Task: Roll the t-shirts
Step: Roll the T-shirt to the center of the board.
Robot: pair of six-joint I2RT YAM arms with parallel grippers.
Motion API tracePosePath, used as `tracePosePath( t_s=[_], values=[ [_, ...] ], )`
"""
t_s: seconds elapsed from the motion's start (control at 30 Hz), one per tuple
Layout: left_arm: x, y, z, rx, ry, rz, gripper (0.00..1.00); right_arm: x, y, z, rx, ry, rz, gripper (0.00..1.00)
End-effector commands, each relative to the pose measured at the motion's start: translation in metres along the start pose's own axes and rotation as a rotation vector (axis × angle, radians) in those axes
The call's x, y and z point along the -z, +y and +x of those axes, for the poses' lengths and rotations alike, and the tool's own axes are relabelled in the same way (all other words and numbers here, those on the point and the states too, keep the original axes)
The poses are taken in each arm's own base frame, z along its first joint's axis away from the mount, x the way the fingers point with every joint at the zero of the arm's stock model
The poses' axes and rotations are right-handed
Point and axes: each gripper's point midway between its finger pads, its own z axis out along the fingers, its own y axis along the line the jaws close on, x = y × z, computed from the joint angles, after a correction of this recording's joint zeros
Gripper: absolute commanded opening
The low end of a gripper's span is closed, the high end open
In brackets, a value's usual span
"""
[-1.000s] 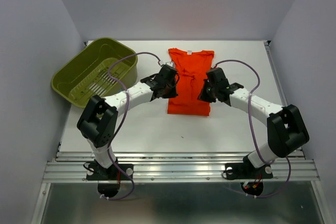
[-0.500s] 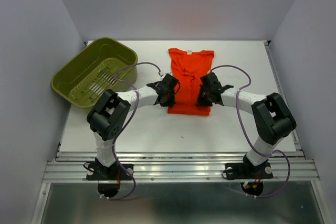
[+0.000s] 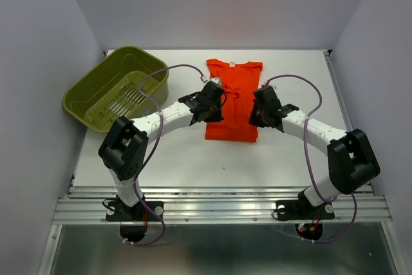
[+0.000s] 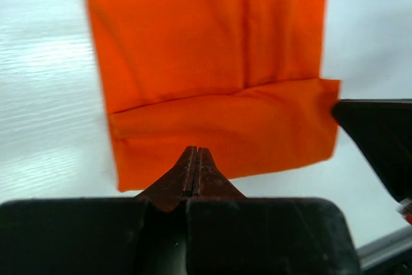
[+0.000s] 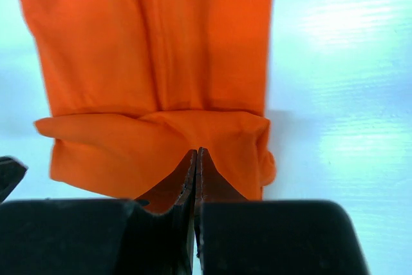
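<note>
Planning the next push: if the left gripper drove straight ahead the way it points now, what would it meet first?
The folded-over bottom band of the bright orange-red cloth t-shirt, lying right ahead of the shut fingers of the left gripper. Whether the tips touch it is unclear from these views.

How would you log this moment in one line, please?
t-shirt: flat, near hem folded | left gripper: shut, at hem | right gripper: shut, at hem
</note>
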Motion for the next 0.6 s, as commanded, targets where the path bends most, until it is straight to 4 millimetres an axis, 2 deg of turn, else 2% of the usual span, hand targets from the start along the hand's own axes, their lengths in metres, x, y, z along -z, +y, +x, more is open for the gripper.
tracePosePath(
  t_s=[0.0,0.1,0.17,0.3,0.33,0.4,0.5,0.57],
  values=[
    [0.007,-0.042,-0.004,-0.029,-0.002,0.123,0.00,-0.004,-0.021,0.007,-0.016,0.013,0.071,0.02],
    [-0.010,-0.054,0.010,-0.029,0.036,0.159,0.00,-0.016,-0.029,0.020,-0.010,0.041,0.099,0.01],
    [-0.019,-0.052,0.017,-0.026,0.051,0.155,0.00,-0.022,-0.034,0.028,-0.004,0.059,0.113,0.01],
    [-0.038,-0.034,0.040,-0.025,0.095,0.105,0.00,-0.032,-0.053,0.051,0.014,0.121,0.185,0.01],
    [-0.045,-0.024,0.052,-0.028,0.119,0.079,0.00,-0.032,-0.054,0.054,0.013,0.129,0.182,0.01],
    [-0.049,-0.015,0.062,-0.038,0.143,0.053,0.00,-0.029,-0.055,0.057,0.008,0.133,0.177,0.01],
    [-0.049,-0.010,0.067,-0.051,0.158,0.036,0.00,-0.017,-0.051,0.046,0.010,0.103,0.162,0.01],
    [-0.041,-0.008,0.052,-0.065,0.114,0.007,0.00,-0.005,-0.039,0.028,0.006,0.059,0.120,0.01]
  ],
)
